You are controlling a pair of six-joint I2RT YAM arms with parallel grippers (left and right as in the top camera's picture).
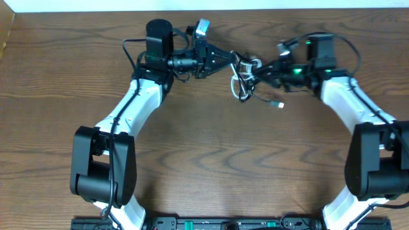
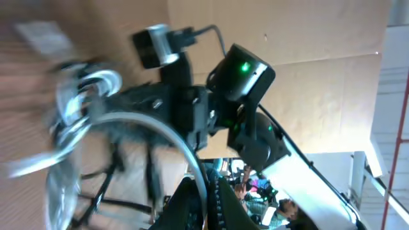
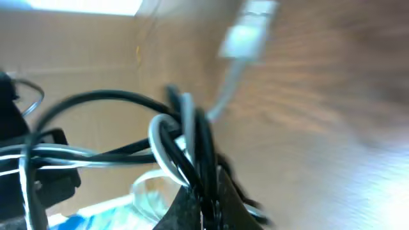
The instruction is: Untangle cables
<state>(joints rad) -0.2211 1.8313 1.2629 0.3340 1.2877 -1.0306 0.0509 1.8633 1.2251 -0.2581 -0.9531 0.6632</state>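
Observation:
The black cable (image 1: 265, 99) and the white cable (image 1: 241, 89) form one tangle, held above the table between my two grippers at the far middle. My left gripper (image 1: 233, 61) comes in from the left and is shut on the white cable (image 2: 182, 144), which runs between its fingers (image 2: 208, 207). My right gripper (image 1: 261, 71) comes in from the right and is shut on a bunch of black cable strands (image 3: 201, 147) with a white loop (image 3: 160, 150) against its fingers (image 3: 204, 207). A white plug end (image 3: 246, 35) hangs blurred beyond. A loose plug end (image 1: 279, 105) trails to the lower right.
The wooden table (image 1: 211, 160) spreads below the tangle. The right arm's wrist with its green light (image 2: 239, 83) fills the middle of the left wrist view, close to the left gripper. The table's far edge (image 1: 255, 6) lies just behind both grippers.

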